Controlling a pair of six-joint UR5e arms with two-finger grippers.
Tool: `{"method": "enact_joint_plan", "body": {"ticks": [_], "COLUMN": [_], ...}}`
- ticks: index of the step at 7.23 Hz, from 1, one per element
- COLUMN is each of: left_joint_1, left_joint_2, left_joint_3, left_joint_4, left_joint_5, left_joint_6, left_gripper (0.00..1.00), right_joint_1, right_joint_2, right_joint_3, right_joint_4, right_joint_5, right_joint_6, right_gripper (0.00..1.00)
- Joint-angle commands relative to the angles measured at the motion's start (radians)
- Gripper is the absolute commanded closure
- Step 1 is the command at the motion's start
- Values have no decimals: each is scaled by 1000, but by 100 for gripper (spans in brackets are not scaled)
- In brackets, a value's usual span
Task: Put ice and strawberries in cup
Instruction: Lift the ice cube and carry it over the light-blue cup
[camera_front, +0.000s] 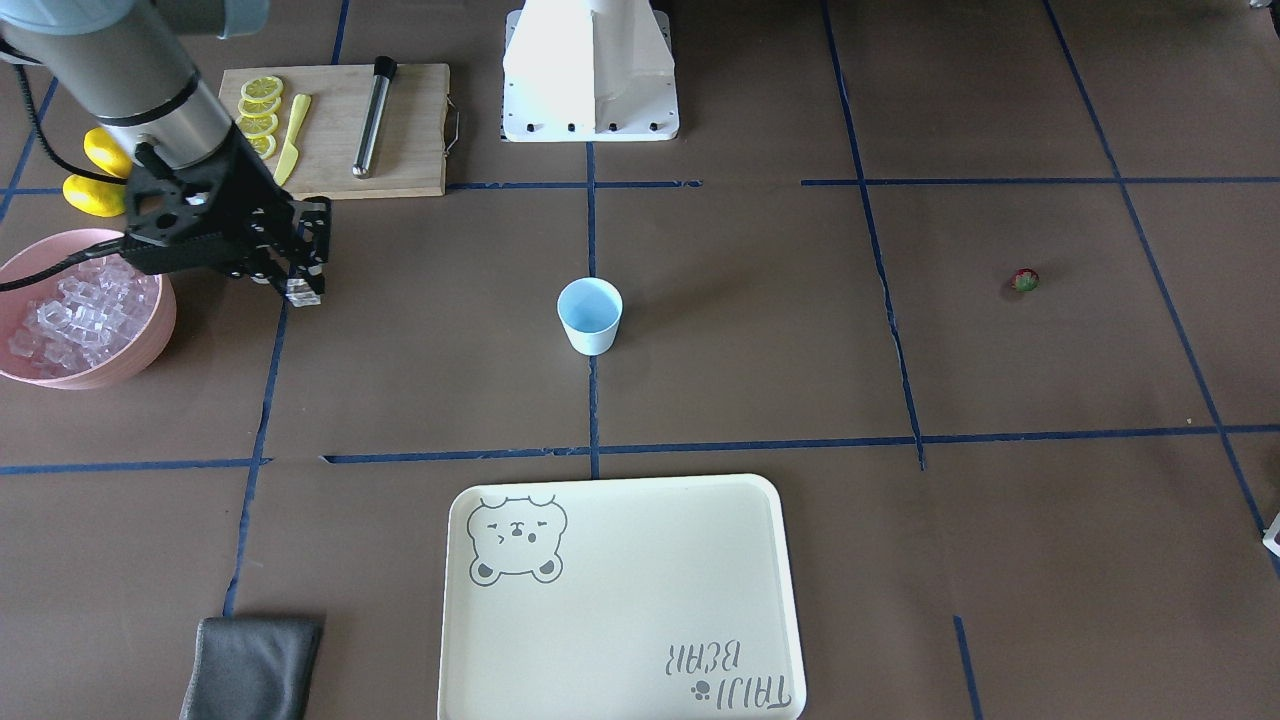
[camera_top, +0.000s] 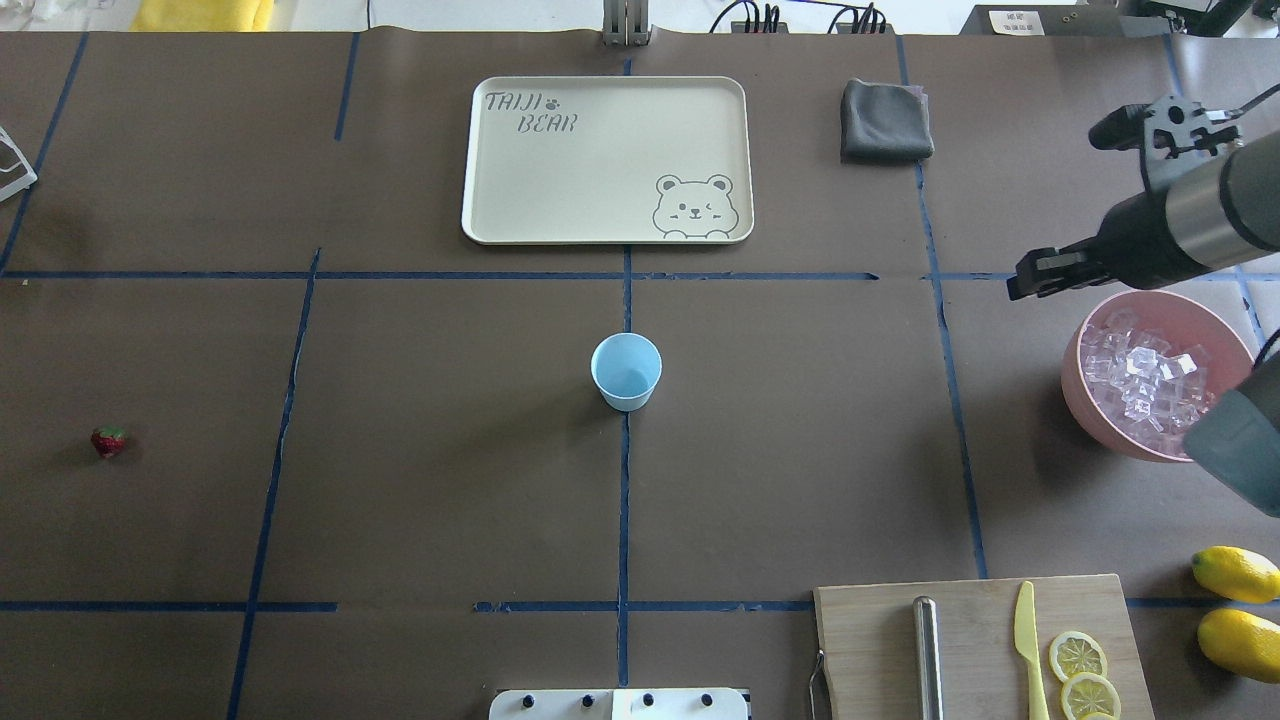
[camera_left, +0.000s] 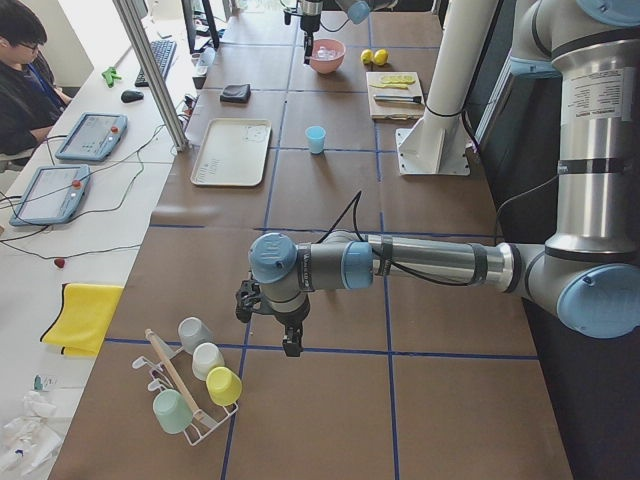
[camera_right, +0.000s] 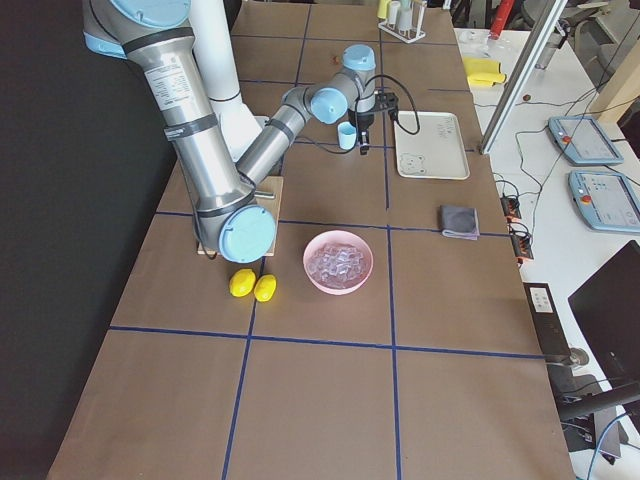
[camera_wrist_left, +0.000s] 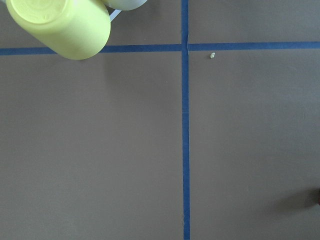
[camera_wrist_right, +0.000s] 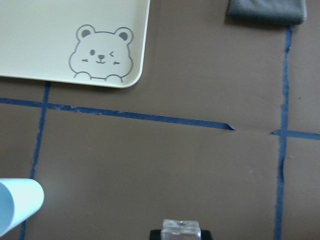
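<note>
The light blue cup (camera_front: 590, 315) (camera_top: 626, 372) stands upright in the middle of the table, with nothing visible inside. A pink bowl (camera_front: 150, 350) (camera_top: 1075, 395) holds the ice (camera_front: 75, 310) (camera_top: 1140, 375). My right gripper (camera_front: 305, 285) (camera_top: 1030, 275) hangs above the table between bowl and cup, shut on one clear ice cube (camera_wrist_right: 181, 229). In the right wrist view the cup (camera_wrist_right: 15, 202) sits at the lower left. One small red strawberry (camera_front: 1024, 280) (camera_top: 108, 441) lies alone far on the other side. My left gripper (camera_left: 291, 345) shows only in the exterior left view; I cannot tell its state.
A cream bear tray (camera_top: 600, 215) and a grey cloth (camera_top: 885, 120) lie beyond the cup. A cutting board (camera_front: 400, 120) carries lemon slices, a yellow knife and a metal rod, with two lemons (camera_top: 1238, 605) beside it. A rack of cups (camera_left: 195, 385) stands near the left arm.
</note>
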Motion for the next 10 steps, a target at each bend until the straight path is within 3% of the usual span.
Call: {"method": "enact_joint_plan", "body": {"ticks": [1,3,4,5,10], "left_joint_1": [3,3,3,3,5], "left_joint_2": [0,0,0,0,0], "left_joint_3": [2,6,7,7,8], "left_joint_4": [1,-1,-1,-1,-1], "left_joint_5": [0,0,-2,-2,-2], "left_joint_6": [-1,-1,-1,-1,2], "left_gripper": [0,0,0,0,0], "right_joint_1": [-144,-254,-294,-316,-338], "right_joint_2": [257,413,430,426,371], "right_joint_3": [-149,-283,-324,-370,-378], "right_joint_4": [-58,-57,-36,25,27], "right_joint_5": [-104,-229,-272,-306,-313], "right_joint_6": [169,312,350,354,344], "right_gripper": [100,100,100,100,100]}}
